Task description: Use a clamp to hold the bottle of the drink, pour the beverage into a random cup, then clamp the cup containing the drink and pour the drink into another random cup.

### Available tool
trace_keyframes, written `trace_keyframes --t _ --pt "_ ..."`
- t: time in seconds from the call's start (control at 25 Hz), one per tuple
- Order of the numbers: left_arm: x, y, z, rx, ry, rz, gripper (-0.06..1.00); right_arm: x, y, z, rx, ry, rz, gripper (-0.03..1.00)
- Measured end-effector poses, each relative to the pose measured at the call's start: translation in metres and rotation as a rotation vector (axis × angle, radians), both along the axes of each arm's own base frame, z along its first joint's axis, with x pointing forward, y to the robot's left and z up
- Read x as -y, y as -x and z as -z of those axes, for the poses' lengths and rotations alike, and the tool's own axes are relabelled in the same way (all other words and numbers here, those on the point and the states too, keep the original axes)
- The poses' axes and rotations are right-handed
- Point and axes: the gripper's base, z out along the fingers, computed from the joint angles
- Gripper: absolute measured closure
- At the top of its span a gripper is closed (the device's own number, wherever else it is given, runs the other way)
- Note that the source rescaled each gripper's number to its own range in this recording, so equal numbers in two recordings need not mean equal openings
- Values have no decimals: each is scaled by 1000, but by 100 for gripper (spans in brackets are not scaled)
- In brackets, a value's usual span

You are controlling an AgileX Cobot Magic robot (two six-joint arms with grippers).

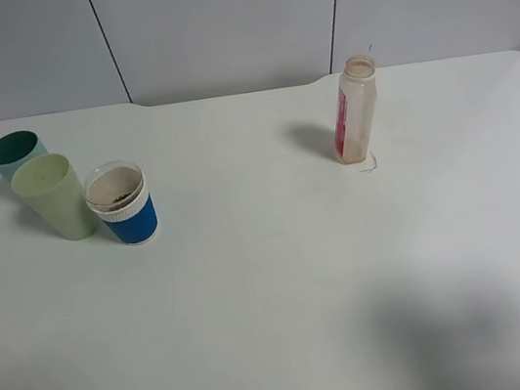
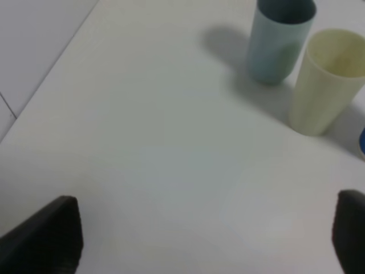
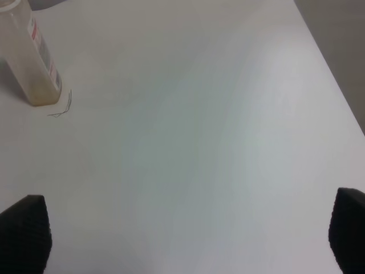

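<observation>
The slim translucent bottle (image 1: 357, 110) with its red label stands upright at the back right of the table, uncapped and looking almost empty; the right wrist view shows it too (image 3: 31, 60). At the left, the pale yellow-green cup (image 1: 55, 198) (image 2: 328, 80) stands upright and looks empty. Touching it on the right is the short blue-and-white cup (image 1: 122, 205), with brownish liquid (image 1: 116, 190) inside. Neither gripper shows in the high view. My left gripper (image 2: 208, 234) is open over bare table, well short of the cups. My right gripper (image 3: 188, 234) is open, far from the bottle.
A dark teal tumbler (image 1: 16, 154) (image 2: 279, 40) stands just behind the pale cup. The white table (image 1: 283, 280) ends at a grey panelled wall (image 1: 213, 24) behind. A thin pencil-like mark (image 1: 369, 166) lies by the bottle's base.
</observation>
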Motion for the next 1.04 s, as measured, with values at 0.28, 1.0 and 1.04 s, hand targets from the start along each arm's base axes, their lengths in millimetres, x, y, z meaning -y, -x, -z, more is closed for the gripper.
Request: trace_keyframes --t 0.28,1.0,1.04 --pt "0 0 0 0 1 1 27 0 0 0 0 0 0 -1" --pt "0 0 0 0 1 2 27 0 0 0 0 0 0 -1" --pt "0 0 0 0 1 2 27 0 0 0 0 0 0 -1"
